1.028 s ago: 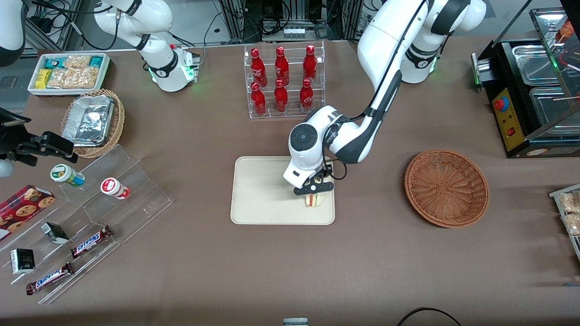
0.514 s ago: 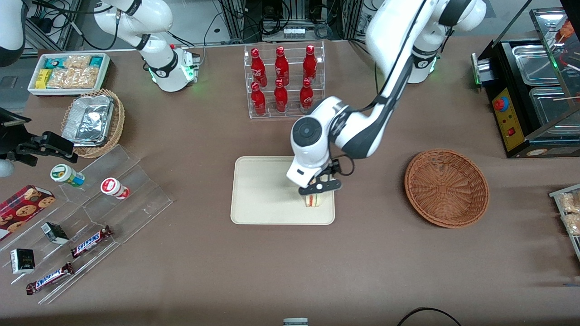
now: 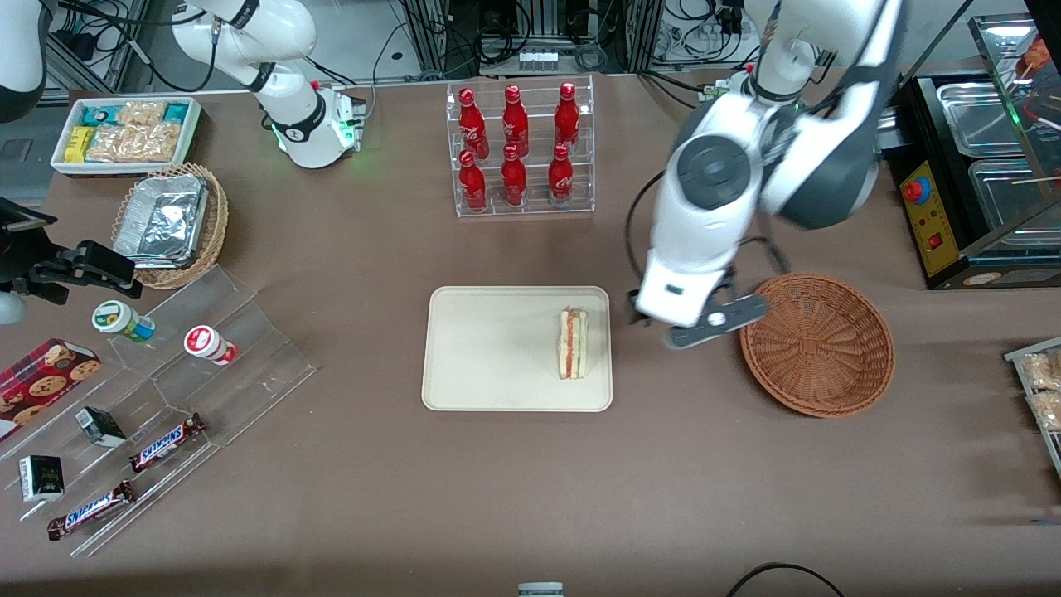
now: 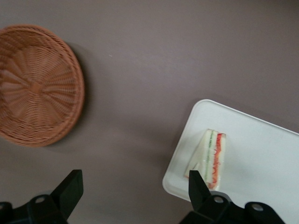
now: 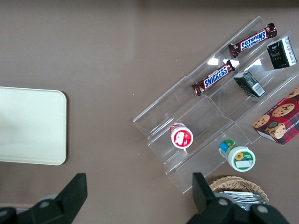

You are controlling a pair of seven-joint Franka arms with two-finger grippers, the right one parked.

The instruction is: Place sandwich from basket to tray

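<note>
Cream-beige tray (image 3: 497, 348) holds the sandwich (image 3: 573, 343), standing on edge near its rim; the gripper (image 3: 704, 323) hangs wide-jawed, empty, between tray and wicker basket (image 3: 816, 344). A nudge could topple it.

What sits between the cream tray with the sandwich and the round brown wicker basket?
Only bare brown table, as the left wrist view shows. In the front view the open end effector hangs above that gap, holding nothing.
</note>
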